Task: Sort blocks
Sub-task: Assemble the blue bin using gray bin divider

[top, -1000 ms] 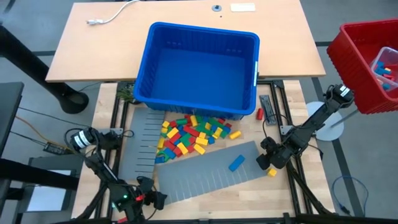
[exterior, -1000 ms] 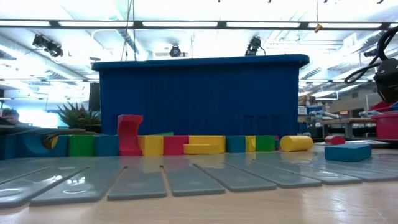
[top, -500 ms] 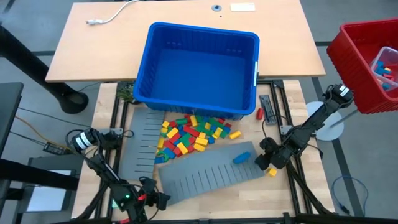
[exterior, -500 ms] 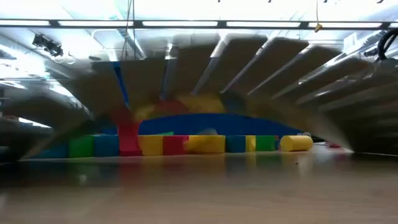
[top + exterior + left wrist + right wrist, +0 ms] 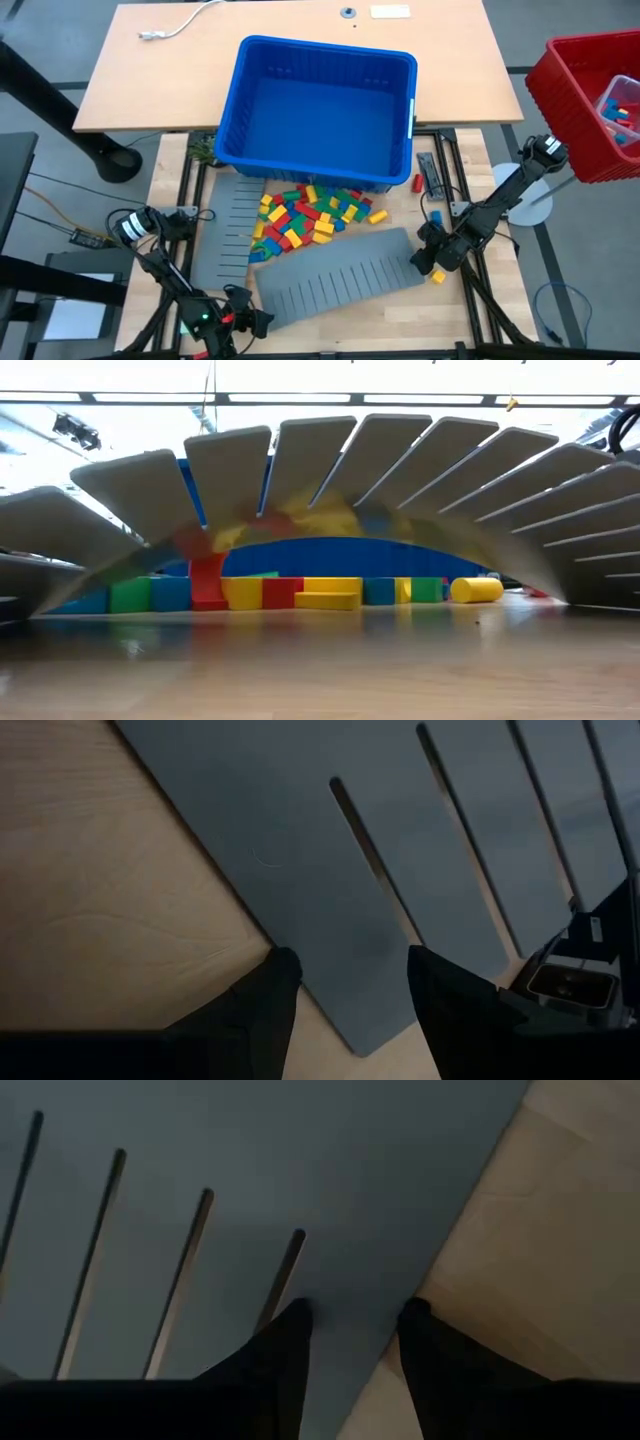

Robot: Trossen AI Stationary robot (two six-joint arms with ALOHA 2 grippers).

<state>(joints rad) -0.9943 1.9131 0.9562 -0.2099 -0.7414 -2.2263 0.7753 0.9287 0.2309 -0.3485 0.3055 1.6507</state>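
Grey slotted panel [image 5: 335, 275] now lifted and bowed between both grippers; blue block gone off it. Left gripper [image 5: 345, 975] and right gripper [image 5: 352, 1325]: jaws part-open, clamping panel edges. Blocks [image 5: 305, 215] unsorted on table [image 5: 500, 300].

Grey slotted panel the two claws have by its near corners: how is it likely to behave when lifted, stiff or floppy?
Probably floppy: in the low view the grey slotted panel arches up over the blocks, its strips fanning apart. Likely light, since the left claw and right claw raise it by thin edge pinches. Its smooth surface may slip from those pinches.
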